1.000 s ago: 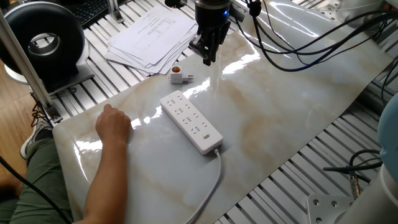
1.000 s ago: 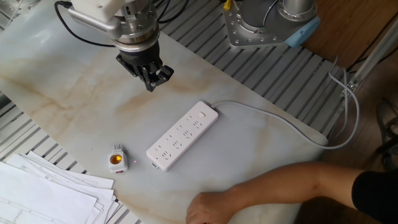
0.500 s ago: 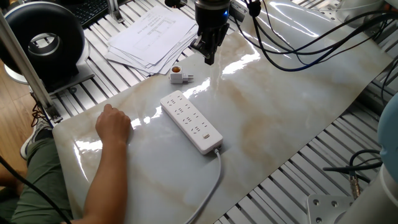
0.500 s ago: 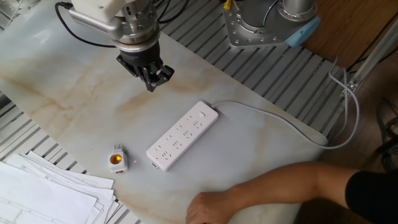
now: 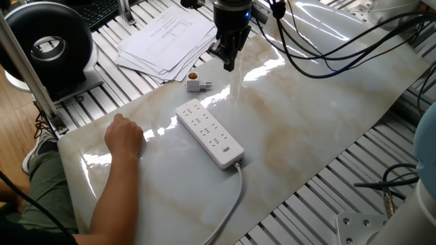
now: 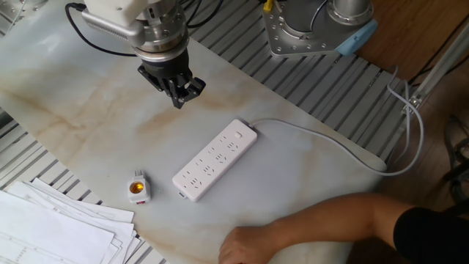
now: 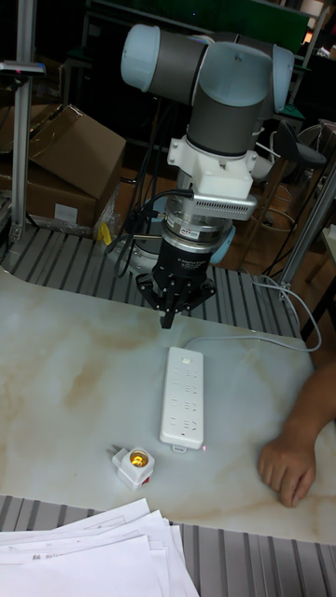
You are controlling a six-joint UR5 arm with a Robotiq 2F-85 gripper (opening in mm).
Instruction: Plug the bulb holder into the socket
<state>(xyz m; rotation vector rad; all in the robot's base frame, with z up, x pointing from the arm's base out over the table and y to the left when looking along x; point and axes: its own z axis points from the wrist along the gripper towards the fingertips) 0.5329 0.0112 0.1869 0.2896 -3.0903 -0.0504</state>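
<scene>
The bulb holder [image 5: 195, 83] [image 6: 138, 189] [image 7: 133, 465] lies on the marble tabletop, small and white with an orange round opening, next to the short end of the socket. The socket [image 5: 209, 133] [image 6: 215, 160] [image 7: 183, 395] is a long white power strip lying flat, with its cable running off the far end. My gripper [image 5: 228, 64] [image 6: 178, 101] [image 7: 167, 322] hangs above the table off the strip's long side, well apart from the bulb holder. Its fingers meet at a point and hold nothing.
A person's hand [image 5: 124, 136] [image 6: 245, 246] [image 7: 287, 466] rests on the table beside the strip. A stack of papers [image 5: 167, 37] [image 6: 51, 224] [image 7: 93, 555] lies at the table edge near the bulb holder. Black cables [image 5: 327, 47] run across the far corner.
</scene>
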